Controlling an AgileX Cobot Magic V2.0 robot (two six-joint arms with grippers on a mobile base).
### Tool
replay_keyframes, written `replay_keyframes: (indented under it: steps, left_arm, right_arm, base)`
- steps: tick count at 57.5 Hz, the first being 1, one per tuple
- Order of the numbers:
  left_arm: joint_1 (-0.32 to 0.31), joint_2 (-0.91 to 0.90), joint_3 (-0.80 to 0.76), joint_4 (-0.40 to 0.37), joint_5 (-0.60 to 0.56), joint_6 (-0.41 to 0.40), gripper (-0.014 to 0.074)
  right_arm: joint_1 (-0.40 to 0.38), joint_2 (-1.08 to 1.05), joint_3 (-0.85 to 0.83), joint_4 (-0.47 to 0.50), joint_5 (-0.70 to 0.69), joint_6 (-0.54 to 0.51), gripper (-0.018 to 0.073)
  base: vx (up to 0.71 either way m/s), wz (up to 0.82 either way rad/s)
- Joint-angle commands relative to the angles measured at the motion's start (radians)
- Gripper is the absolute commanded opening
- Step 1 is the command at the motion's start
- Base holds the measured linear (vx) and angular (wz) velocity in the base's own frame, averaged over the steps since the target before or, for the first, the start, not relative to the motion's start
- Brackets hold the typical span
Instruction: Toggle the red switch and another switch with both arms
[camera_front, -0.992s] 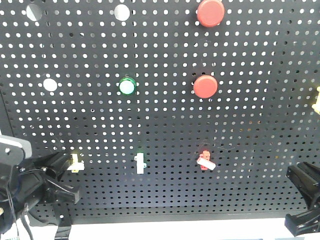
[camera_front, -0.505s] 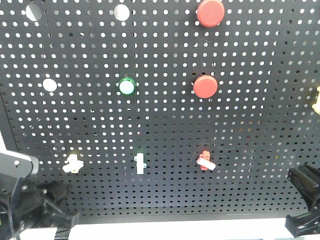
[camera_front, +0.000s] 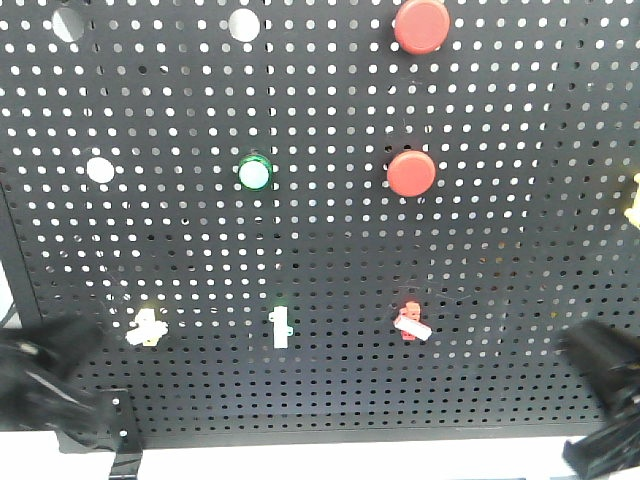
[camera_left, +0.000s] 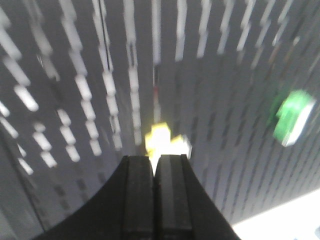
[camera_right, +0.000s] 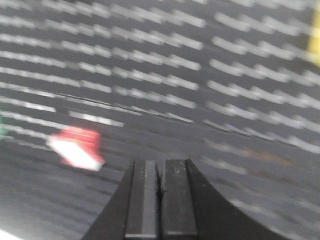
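The red switch (camera_front: 410, 321) sits low on the black pegboard (camera_front: 320, 260), its white lever slanting down to the right. The pale yellow switch (camera_front: 145, 327) is at the same height on the left. My left gripper (camera_left: 155, 158) is shut and empty, with the yellow switch (camera_left: 162, 141) just past its tips and no visible contact. My right gripper (camera_right: 160, 162) is shut and empty, and the red switch (camera_right: 77, 147) lies to its left, apart from it. In the front view both arms are motion-blurred, the left arm (camera_front: 45, 385) and right arm (camera_front: 605, 395) at the bottom corners.
A green-and-white upright toggle (camera_front: 281, 327) stands between the two switches and also shows as the green toggle (camera_left: 292, 116). Higher up are two round red buttons (camera_front: 410, 172), a green round button (camera_front: 254, 172) and white caps (camera_front: 100, 169). A white ledge (camera_front: 350, 455) runs below the board.
My left arm has shifted a little, still close to the pale yellow switch, whose lever still shows in full. The right arm has shifted slightly and blurred. The red switch looks unchanged.
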Motion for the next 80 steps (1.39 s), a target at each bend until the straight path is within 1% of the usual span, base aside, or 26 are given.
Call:
replay_keyframes:
  steps: [1, 5, 8, 10, 13, 16, 19, 24, 27, 31, 35, 44, 47, 57, 80]
  left_arm:
    - [-0.007, -0.039, -0.028, -0.006, -0.088, 0.0, 0.0003]
    - [-0.007, -0.042, -0.028, -0.006, -0.089, -0.001, 0.0003]
    - [-0.007, -0.041, -0.028, -0.007, -0.093, -0.002, 0.0003]
    - [-0.007, -0.039, -0.028, -0.007, -0.093, -0.002, 0.0003]
    - [-0.007, -0.039, -0.028, -0.007, -0.096, -0.002, 0.0003]
    - [-0.007, -0.039, -0.028, -0.007, -0.096, -0.002, 0.0003]
    - [-0.007, -0.039, -0.028, -0.007, -0.096, -0.002, 0.0003]
    - [-0.007, -0.039, -0.028, -0.007, -0.096, -0.002, 0.0003]
    - [-0.007, -0.039, -0.028, -0.007, -0.096, -0.002, 0.0003]
    - [-0.007, -0.039, -0.028, -0.007, -0.096, -0.002, 0.0003]
    - [-0.007, -0.039, -0.028, -0.007, -0.096, -0.002, 0.0003]
    - [-0.007, -0.039, -0.028, -0.007, -0.096, -0.002, 0.0003]
    - [-0.007, -0.039, -0.028, -0.007, -0.096, -0.002, 0.0003]
    - [-0.007, -0.039, -0.028, -0.007, -0.095, -0.002, 0.0003]
    - [-0.007, -0.021, -0.028, -0.007, -0.095, -0.002, 0.0003]
  right_arm:
    - [-0.003, -0.01, -0.034, -0.003, -0.09, 0.097, -0.0006]
    - [0.002, -0.01, -0.036, -0.01, -0.111, 0.102, -0.0006]
    - [0.033, -0.005, -0.046, -0.013, -0.102, 0.101, -0.0006]
    - [0.071, 0.002, -0.06, -0.012, -0.08, 0.098, -0.0006]
    - [0.15, 0.024, -0.095, -0.007, -0.025, 0.081, -0.0006]
    - [0.224, 0.052, -0.143, 0.019, 0.061, 0.02, -0.0006]
    - [0.294, 0.089, -0.192, 0.084, 0.139, -0.055, -0.0006]
    - [0.356, 0.137, -0.272, 0.262, 0.234, -0.17, -0.0006]
    - [0.379, 0.165, -0.303, 0.36, 0.243, -0.215, -0.0006]
    - [0.405, 0.203, -0.336, 0.445, 0.238, -0.267, -0.0006]
    - [0.425, 0.245, -0.357, 0.487, 0.235, -0.286, -0.0006]
    - [0.455, 0.333, -0.362, 0.492, 0.188, -0.283, -0.0006]
    - [0.455, 0.36, -0.362, 0.497, 0.162, -0.282, -0.0006]
    - [0.455, 0.398, -0.362, 0.574, 0.09, -0.281, -0.0006]
    - [0.455, 0.38, -0.363, 0.578, 0.06, -0.282, -0.0006]
  base:
    - [0.0, 0.0]
    - [0.0, 0.0]
    - [0.0, 0.0]
    - [0.0, 0.0]
    - [0.0, 0.0]
    - [0.0, 0.0]
    - [0.0, 0.0]
    - [0.0, 0.0]
    - [0.0, 0.0]
    - [0.0, 0.0]
    - [0.0, 0.0]
    - [0.0, 0.0]
    - [0.0, 0.0]
    - [0.0, 0.0]
    - [0.0, 0.0]
